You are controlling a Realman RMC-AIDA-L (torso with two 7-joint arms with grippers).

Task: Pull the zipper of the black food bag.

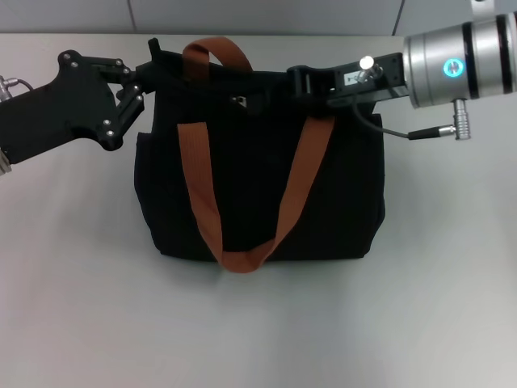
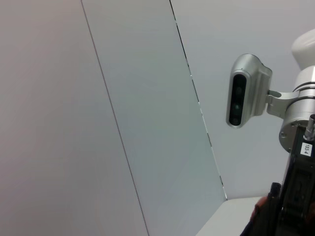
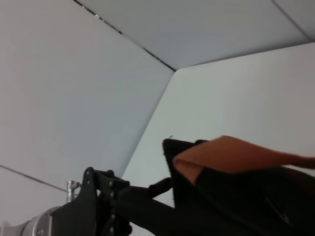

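bag: the black food bag point(image 1: 258, 170) sits mid-table point(image 1: 97, 323), upright, 1 orange strap point(image 1: 202, 194) draped over its front, the other standing up at the back.
left gripper: the left gripper point(image 1: 149, 74) is at the bag's top left corner, fingers look clenched on the fabric edge, you can't see exactly how much it holds.
right gripper: the right gripper point(image 1: 300, 81) is on the top edge right of centre, by the strap; clenched or not, cannot tell.
zipper: the zipper point(image 1: 240, 100) is likely the small silver glint on the top edge between both grippers.
handling: soft, light fabric, it'll sag and drag; you pinch the thin metal tab, brace the corner.
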